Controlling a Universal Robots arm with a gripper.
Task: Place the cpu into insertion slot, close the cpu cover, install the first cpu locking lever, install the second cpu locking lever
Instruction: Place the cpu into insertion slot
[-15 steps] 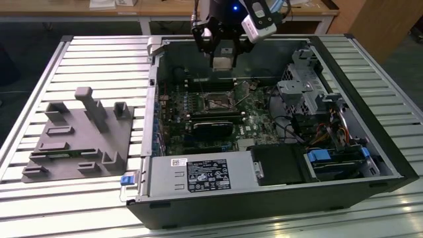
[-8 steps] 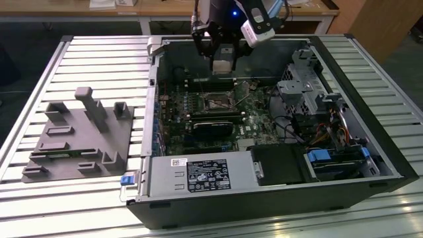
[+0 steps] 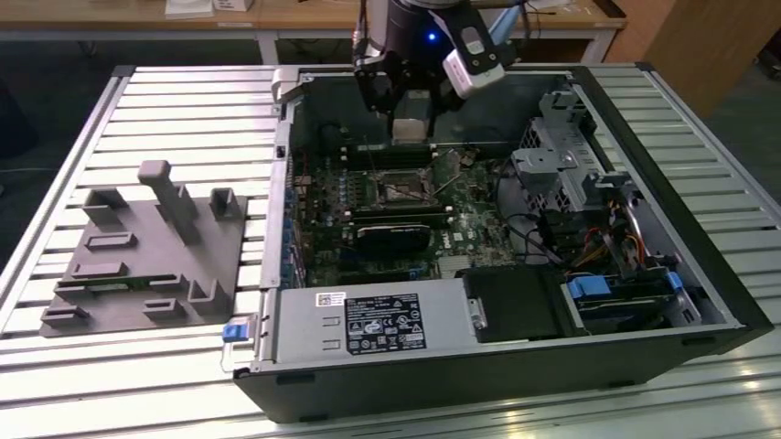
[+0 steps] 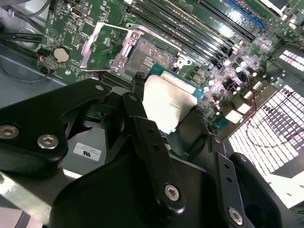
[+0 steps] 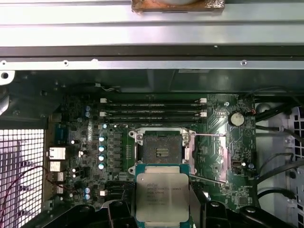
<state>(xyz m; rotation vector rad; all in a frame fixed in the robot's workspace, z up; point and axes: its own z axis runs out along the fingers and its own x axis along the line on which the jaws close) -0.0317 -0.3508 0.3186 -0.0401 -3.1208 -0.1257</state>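
My gripper (image 3: 412,128) hangs inside the open computer case, above the far part of the green board. It is shut on the cpu (image 5: 162,197), a pale silvery square chip held by two opposite edges between the black fingers (image 5: 198,205). The insertion slot (image 5: 161,149) lies just beyond the cpu, a square black socket with a bare dark centre. In the second wrist view the cpu (image 4: 168,102) hovers close beside the insertion slot (image 4: 149,54). The cpu cover (image 4: 90,50) stands swung up and open beside it. Two thin locking levers (image 5: 209,135) stick out to the side, unlatched.
Long black memory slots (image 5: 152,107) run along the far side of the socket. A black card (image 3: 390,236) sits nearer the front, with the power supply (image 3: 366,325) and drive cage (image 3: 561,165) around the board. A grey fixture (image 3: 146,247) stands on the slatted table at the exterior view's left.
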